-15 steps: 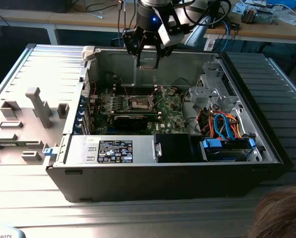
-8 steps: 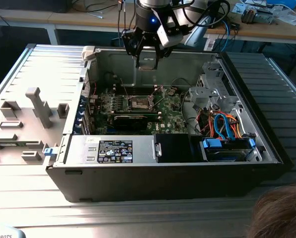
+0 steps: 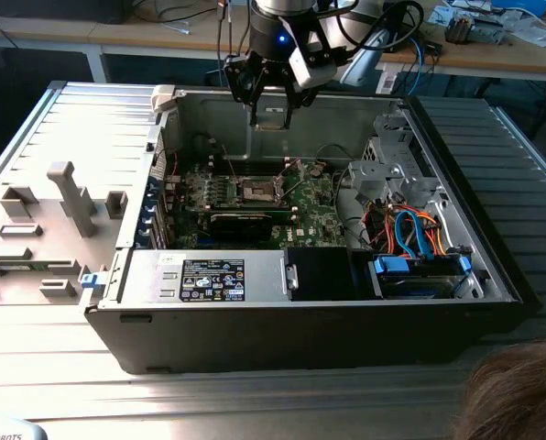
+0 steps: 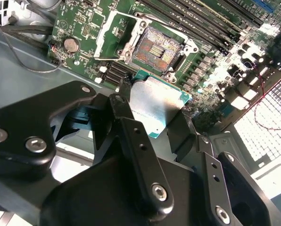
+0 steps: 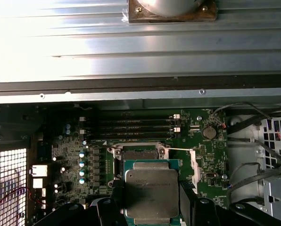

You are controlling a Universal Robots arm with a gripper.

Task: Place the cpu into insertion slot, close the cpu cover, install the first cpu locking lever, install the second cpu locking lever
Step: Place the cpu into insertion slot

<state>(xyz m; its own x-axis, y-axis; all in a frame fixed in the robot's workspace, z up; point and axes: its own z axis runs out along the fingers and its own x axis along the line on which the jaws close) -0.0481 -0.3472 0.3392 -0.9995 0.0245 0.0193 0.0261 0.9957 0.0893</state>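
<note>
Ribbed metal bench (image 3: 282, 403), open PC case (image 3: 300, 321) lying flat on it, grey fixture block (image 3: 67, 197) off to the exterior view's left, cluttered desks (image 3: 493, 55) behind.

Exterior view: gripper (image 3: 273, 115) hangs over the rear of the case, clamped on the cpu (image 3: 274, 121). Chip is in the air, well above the green board (image 3: 319, 206). Insertion slot (image 3: 257, 190) sits lower and nearer the camera. Someone's hair (image 3: 520, 394) in the lower corner.

Second wrist view: black fingers (image 4: 131, 136), bolted links, pinching the cpu (image 4: 154, 101) on two opposite edges. Brushed silver lid, teal substrate rim showing. Insertion slot (image 4: 158, 47) beyond it: dark frame, brownish-gold contact field, nothing seated. Cpu cover (image 4: 104, 35) is swung open beside it, a thin grey frame with a big window. Coin cell (image 4: 72, 44) nearby, memory slots (image 4: 202, 19) along the far side.

First wrist view: cpu (image 5: 152, 188) square-on, its far edge overlapping the insertion slot (image 5: 140, 153) along this line of sight. Not touching as far as I can tell.

Handling, my read: light, rigid, flat. Lid is smooth metal, so a weak pinch could let it slip. Edge grip is the right one. Underside contacts and the socket field look delicate, and any tilt or scrape risks damage. Cover is thin sheet, probably springy on its hinge.
</note>
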